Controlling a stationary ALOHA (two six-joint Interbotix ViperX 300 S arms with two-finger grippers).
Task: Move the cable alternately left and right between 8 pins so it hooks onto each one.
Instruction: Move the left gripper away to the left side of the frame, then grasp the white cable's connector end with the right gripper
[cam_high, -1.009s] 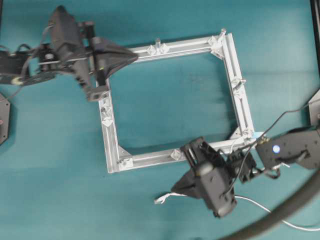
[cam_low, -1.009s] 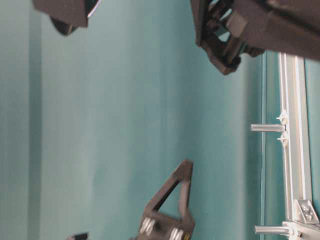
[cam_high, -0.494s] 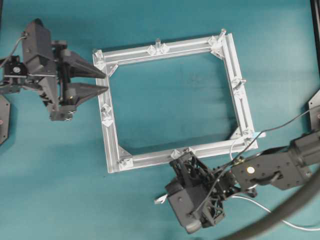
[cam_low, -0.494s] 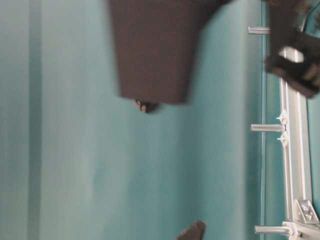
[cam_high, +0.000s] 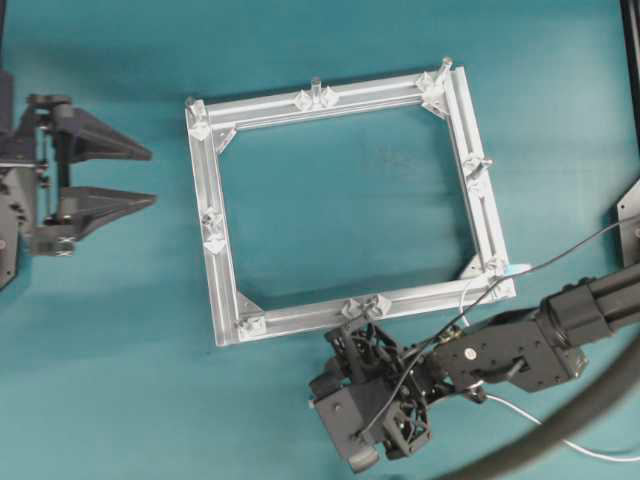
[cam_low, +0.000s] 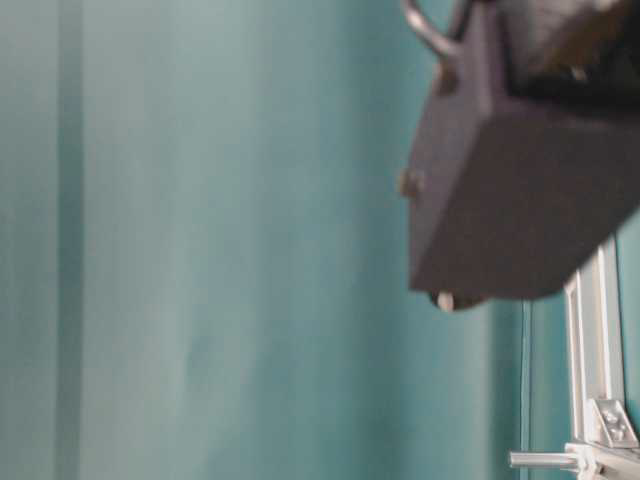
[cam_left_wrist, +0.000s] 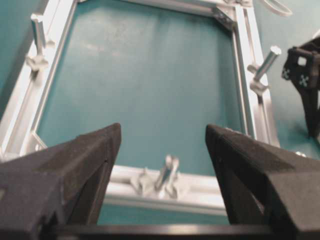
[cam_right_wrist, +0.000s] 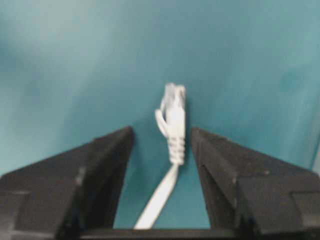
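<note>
The square aluminium frame (cam_high: 340, 205) lies flat on the teal surface (cam_high: 120, 330), with the pins (cam_high: 315, 85) standing upright on small brackets along its bars; none carries the cable. A thick dark hose (cam_high: 570, 425) curves across the lower right corner of the overhead view, and a thin dark robot wire (cam_high: 560, 255) runs over the frame's lower right corner. The left hand (cam_high: 145, 177) sits well apart from the frame's left bar, level, fingers pointing toward the frame, spread wide and holding nothing. The right hand (cam_right_wrist: 162, 142) is positioned just below the frame's bottom bar, angled down toward the surface. Its fingers (cam_right_wrist: 107, 150) stand apart on either side of the cable (cam_right_wrist: 172, 130), whose white connector plug lies on the surface between them; neither finger touches it. In the table-level view the right arm's dark housing (cam_low: 520, 180) blocks most of the frame.
</note>
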